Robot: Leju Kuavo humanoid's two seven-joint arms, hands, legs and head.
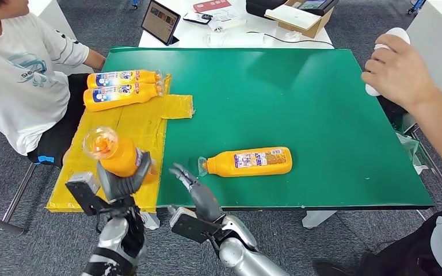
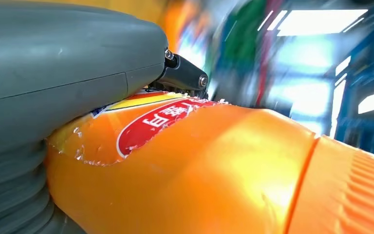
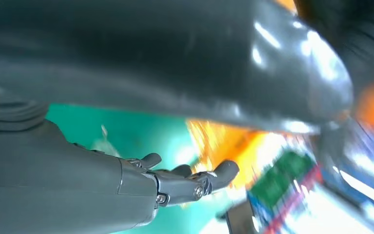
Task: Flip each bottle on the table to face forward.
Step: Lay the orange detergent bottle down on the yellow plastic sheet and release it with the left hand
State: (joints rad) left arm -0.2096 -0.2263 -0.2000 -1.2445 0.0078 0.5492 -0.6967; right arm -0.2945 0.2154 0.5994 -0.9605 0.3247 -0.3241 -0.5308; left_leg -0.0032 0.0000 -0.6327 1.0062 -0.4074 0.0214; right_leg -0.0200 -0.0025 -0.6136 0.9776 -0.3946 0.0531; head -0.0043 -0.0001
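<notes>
Orange bottle (image 2: pixel 199 170) label half-hidden by left hand (image 2: pixel 68 63)

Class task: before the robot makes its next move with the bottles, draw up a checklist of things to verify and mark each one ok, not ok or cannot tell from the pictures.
1. Left robot hand has a firm hold on the lifted bottle: ok.
2. Right robot hand is free, fingers apart: ok.
3. Bottle on the green mat lies within sight, near the right robot hand: ok.
4. Two bottles on the yellow sheet lie side by side, labels up: ok.
5. Person's hand is away from the bottles: ok.
6. Held bottle's label faces forward: cannot tell.
</notes>
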